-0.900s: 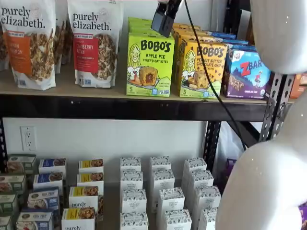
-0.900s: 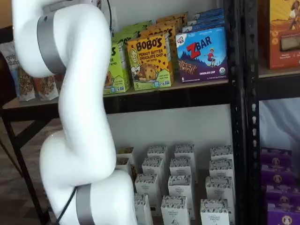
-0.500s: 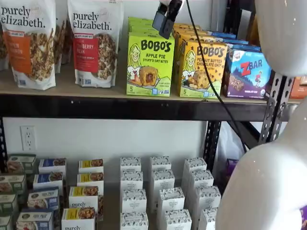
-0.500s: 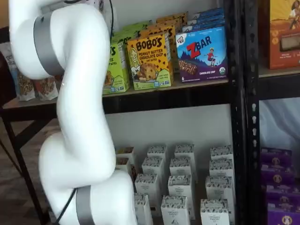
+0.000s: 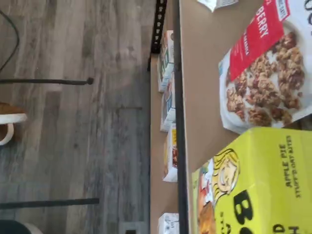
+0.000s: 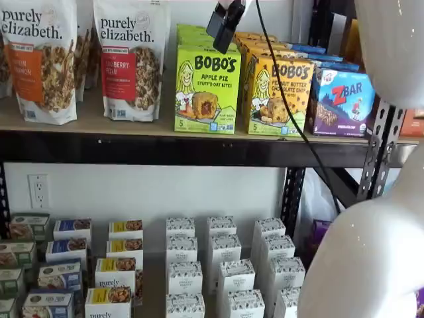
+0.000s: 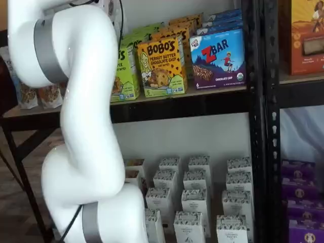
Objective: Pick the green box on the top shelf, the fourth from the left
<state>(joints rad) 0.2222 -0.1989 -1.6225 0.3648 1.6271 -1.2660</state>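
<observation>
On the top shelf [image 6: 93,119], close to its front edge, the green box [image 6: 207,88] stood upright at the head of a row of like cartons running back toward the rear. A yellow-orange Bobo's carton [image 6: 277,96] stood just beside it on one side, with a blue ZBar box [image 6: 341,99] further along toward the shelf's end; on the other side, across a small gap, stood a granola pouch [image 6: 130,58]. The wrist view showed the green box's face and that pouch from above, along with the black front beam and the floor far below.

The gripper [image 6: 224,25] hung above the green box's upper front corner, touching nothing and holding nothing. Its black fingers appeared side-on in a shelf view, so no gap could be made out there; going by the rest, the jaws stood at their widest. The arm [image 7: 76,101] hid that part of the shelf in the other view.

The step in hand looked like the approach, with the grasp not yet begun. The next move would likely call for lowering the fingers to straddle the green box's narrow sides, squarely enough to clear the yellow-orange carton pressed close alongside.
</observation>
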